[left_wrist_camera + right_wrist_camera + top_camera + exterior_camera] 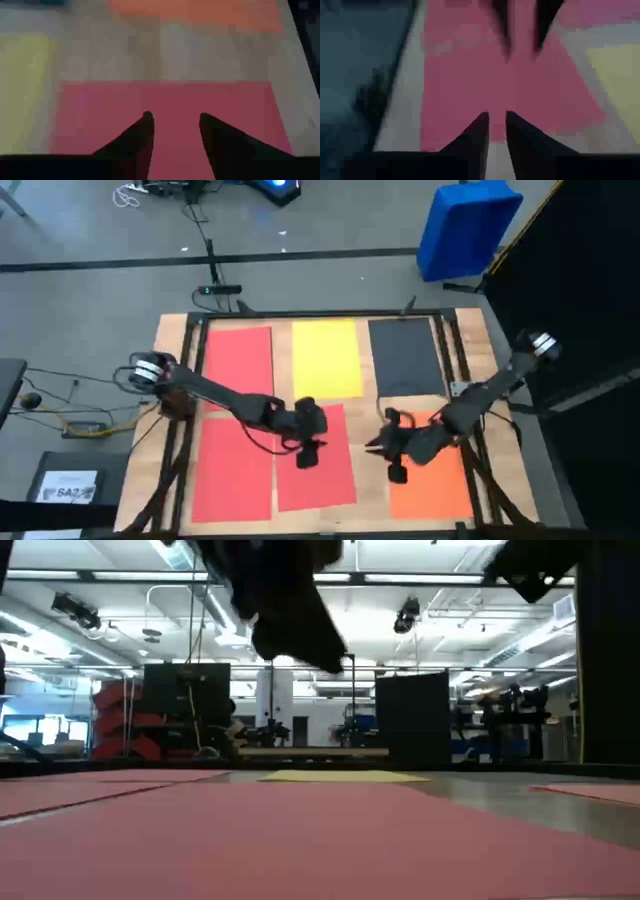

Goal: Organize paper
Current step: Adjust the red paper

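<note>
Hovering over the middle red sheet in the tabletop's near row, the left end effector has its fingers parted with only that sheet showing between them and nothing held. Facing it across a strip of bare wood, the right end effector has its fingers nearly together, a narrow gap between the tips, and also grips nothing; it sits at the inner edge of the orange sheet, with the tips well above the surface.

The paper lies flat in two rows on the tabletop. Far row: a red sheet, a yellow sheet and a dark grey sheet. Near row: another red sheet, the middle red one tilted slightly, then the orange one. Beyond the far right corner a blue bin stands on the floor.
</note>
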